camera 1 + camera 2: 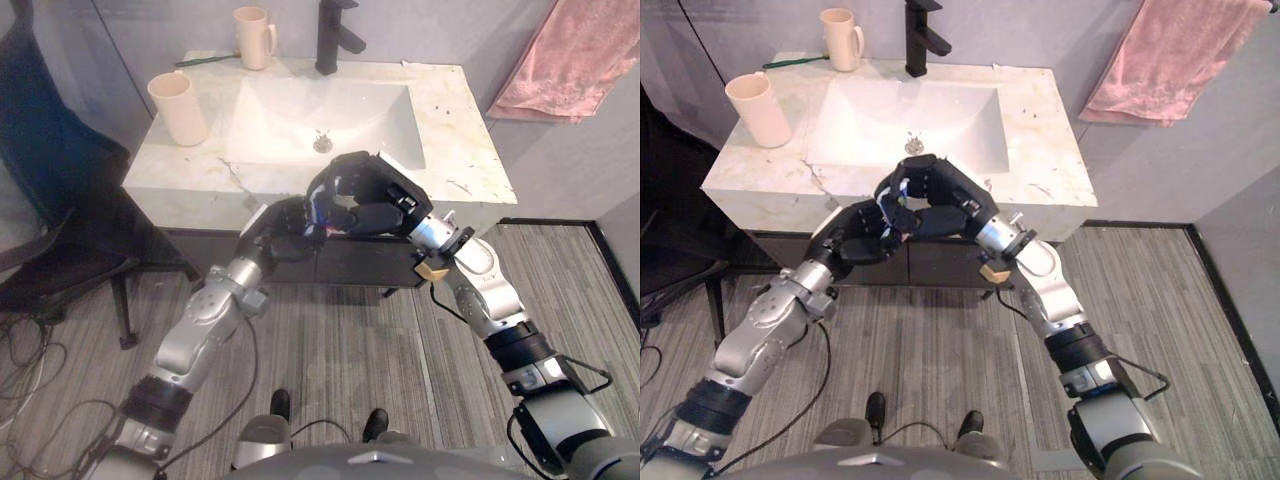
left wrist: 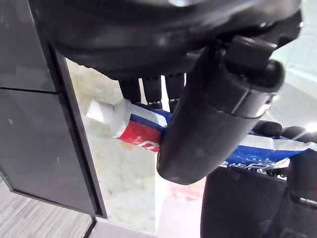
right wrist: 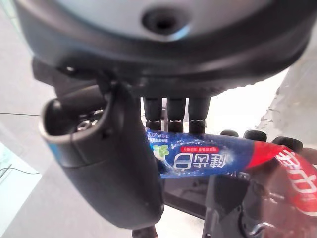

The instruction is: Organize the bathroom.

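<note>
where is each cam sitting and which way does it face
Left eye: on the head, looking down at the marble vanity, both arms, hands meeting.
Right eye: same scene from slightly aside, left hand against right hand.
Left wrist: looks along its hand at the toothpaste tube it grips.
Right wrist: looks along its hand, gripping the same tube.
Shared: the tube, held by both hands.

A: Countertop (image 1: pixel 455 130) looks like polished marble, sink (image 1: pixel 330 120) smooth glossy white. Tap (image 1: pixel 335 38) matt black metal.
B: Toothpaste tube (image 3: pixel 208 158) glossy plastic, cap (image 2: pixel 101 111) matt white. Towel (image 1: pixel 575 60) pink terry cloth. Cups (image 1: pixel 180 108) matt beige.
</note>
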`<state>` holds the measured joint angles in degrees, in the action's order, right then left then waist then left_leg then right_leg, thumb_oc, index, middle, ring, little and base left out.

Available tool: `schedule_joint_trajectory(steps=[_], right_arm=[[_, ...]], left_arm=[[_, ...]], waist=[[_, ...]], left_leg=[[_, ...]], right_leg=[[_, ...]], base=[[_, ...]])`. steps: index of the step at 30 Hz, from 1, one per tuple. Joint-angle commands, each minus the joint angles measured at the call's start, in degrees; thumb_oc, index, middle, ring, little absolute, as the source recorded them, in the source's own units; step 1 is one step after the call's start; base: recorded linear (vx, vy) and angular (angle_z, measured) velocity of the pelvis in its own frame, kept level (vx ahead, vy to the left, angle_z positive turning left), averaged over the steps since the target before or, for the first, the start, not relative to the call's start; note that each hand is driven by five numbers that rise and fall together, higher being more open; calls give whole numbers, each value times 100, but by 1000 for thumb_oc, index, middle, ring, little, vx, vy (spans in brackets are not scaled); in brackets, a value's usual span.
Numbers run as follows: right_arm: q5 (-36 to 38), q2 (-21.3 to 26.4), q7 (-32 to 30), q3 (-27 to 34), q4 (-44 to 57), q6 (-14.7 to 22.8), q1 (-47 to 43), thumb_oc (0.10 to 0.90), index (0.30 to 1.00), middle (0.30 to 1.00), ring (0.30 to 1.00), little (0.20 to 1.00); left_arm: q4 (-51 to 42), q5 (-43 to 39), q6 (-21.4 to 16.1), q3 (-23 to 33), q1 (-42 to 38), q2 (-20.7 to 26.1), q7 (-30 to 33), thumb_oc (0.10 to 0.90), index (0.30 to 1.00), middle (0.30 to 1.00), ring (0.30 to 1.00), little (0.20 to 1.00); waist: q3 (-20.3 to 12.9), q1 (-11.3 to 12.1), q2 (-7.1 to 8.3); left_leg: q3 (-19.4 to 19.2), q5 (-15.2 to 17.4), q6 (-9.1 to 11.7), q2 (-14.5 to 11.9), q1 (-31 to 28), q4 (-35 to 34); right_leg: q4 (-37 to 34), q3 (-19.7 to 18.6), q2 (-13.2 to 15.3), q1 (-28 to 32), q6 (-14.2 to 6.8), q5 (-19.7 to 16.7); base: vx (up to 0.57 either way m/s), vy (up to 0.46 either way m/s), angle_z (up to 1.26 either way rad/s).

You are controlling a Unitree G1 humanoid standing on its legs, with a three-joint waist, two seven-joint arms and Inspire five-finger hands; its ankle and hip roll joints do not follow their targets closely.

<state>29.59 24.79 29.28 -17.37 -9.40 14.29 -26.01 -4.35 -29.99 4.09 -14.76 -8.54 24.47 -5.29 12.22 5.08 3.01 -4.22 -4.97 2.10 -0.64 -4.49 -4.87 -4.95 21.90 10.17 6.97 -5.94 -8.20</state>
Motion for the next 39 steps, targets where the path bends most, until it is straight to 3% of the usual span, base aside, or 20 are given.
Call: schedule_joint_trajectory(steps=[1, 3, 4, 12, 19, 23, 25, 28, 29, 32, 34, 38, 39], right_arm=[[276, -40, 80, 10, -48, 653, -523, 400, 300, 300, 300, 300], [236, -39, 14, 20, -97, 754, -565, 400, 300, 300, 300, 300], [205, -40, -84, 21, -220, 939, -642, 400, 300, 300, 300, 300], [96, 272, -809, 324, 136, 1264, -1070, 400, 300, 300, 300, 300], [-176, 705, -2204, 740, 326, 1975, -1553, 400, 300, 300, 300, 300], [-635, 1073, -3381, 993, 392, 2382, -1794, 400, 300, 300, 300, 300], [-836, 1420, -4006, 1184, 353, 2605, -1926, 400, 300, 300, 300, 300], [-914, 1681, -4452, 1286, 99, 2852, -2054, 400, 300, 300, 300, 300], [-966, 1837, -4686, 1304, -211, 3067, -2209, 400, 300, 300, 300, 300], [-855, 2074, -4836, 1274, -517, 3187, -2402, 400, 300, 300, 300, 300], [-894, 2164, -4949, 1232, -650, 3169, -2514, 400, 300, 300, 300, 300], [-1115, 2335, -5246, 1054, -744, 3096, -2598, 400, 300, 300, 300, 300], [-1139, 2337, -5258, 1057, -731, 3075, -2599, 400, 300, 300, 300, 300]], left_arm=[[142, 8, -690, 64, -1098, -182, 103, 519, 479, 479, 479, 479], [164, -6, -685, 64, -1115, -188, 135, 565, 547, 547, 547, 547], [237, 9, -720, 49, -1140, -199, 186, 800, 900, 900, 900, 900], [289, 324, -591, 241, -997, -163, 751, 800, 900, 900, 900, 900], [129, 634, -732, 562, -402, 39, 1117, 800, 900, 900, 900, 900], [-159, 587, -829, 636, 13, 144, 806, 800, 900, 900, 900, 900], [-283, 458, -876, 519, 298, 195, 448, 800, 900, 900, 900, 900], [-321, 264, -802, 263, 506, 201, 137, 800, 900, 900, 900, 900], [-310, 172, -778, 40, 588, 205, 48, 800, 900, 900, 900, 900], [-369, -46, -753, -270, 679, 183, -42, 800, 900, 900, 900, 900], [-425, -159, -754, -394, 727, 162, -156, 800, 900, 900, 900, 900], [-590, -307, -1006, -755, 892, 231, -965, 800, 900, 900, 900, 900], [-606, -263, -1024, -778, 901, 253, -1059, 800, 900, 900, 900, 900]], waist=[[-611, 92, -143], [-620, 96, -142], [-623, 106, -139], [-619, 157, -105], [-573, 411, -62], [-513, 588, -76], [-474, 670, -105], [-458, 725, -105], [-443, 704, -92], [-466, 590, -42], [-486, 504, 20], [-419, 189, 95], [-407, 170, 94]], left_leg=[[80, 1094, -198, 374, -309, 426], [87, 1088, -195, 375, -310, 421], [91, 1090, -192, 377, -312, 424], [135, 1109, -189, 376, -298, 432], [259, 1174, -251, 409, -222, 578], [409, 1172, -339, 416, -177, 618], [560, 1162, -396, 443, -131, 657], [704, 1181, -422, 476, -108, 696], [827, 1231, -438, 521, -144, 702], [1105, 1345, -419, 632, -235, 724], [1294, 1482, -414, 762, -293, 767], [1891, 1753, -502, 1169, -491, 937], [1931, 1760, -508, 1184, -508, 950]], right_leg=[[1108, -117, -97, -276, -575, 1341], [1090, -121, -108, -262, -570, 1339], [1077, -121, -113, -250, -569, 1335], [1085, -122, -131, -229, -550, 1378], [1360, -48, -46, -262, -523, 1516], [2040, 5, 106, -404, -515, 1651], [2816, -86, 279, -542, -484, 1503], [3161, -185, 340, -575, -430, 1423], [3039, -324, 234, -639, -390, 1495], [2287, -559, -94, -754, -328, 1673], [1682, -783, -199, -887, -347, 1492], [502, -1754, -382, -1554, -646, 153], [498, -1775, -382, -1609, -659, 105]], base=[[0, 0, 0], [0, 0, 0], [0, 0, 0], [-22, 30, 0], [-30, 61, 5], [-20, 73, 36], [6, 71, 54], [38, 14, 65], [107, -24, 30], [193, -50, 37], [262, -77, 45], [371, -153, 67], [320, -161, 98]])
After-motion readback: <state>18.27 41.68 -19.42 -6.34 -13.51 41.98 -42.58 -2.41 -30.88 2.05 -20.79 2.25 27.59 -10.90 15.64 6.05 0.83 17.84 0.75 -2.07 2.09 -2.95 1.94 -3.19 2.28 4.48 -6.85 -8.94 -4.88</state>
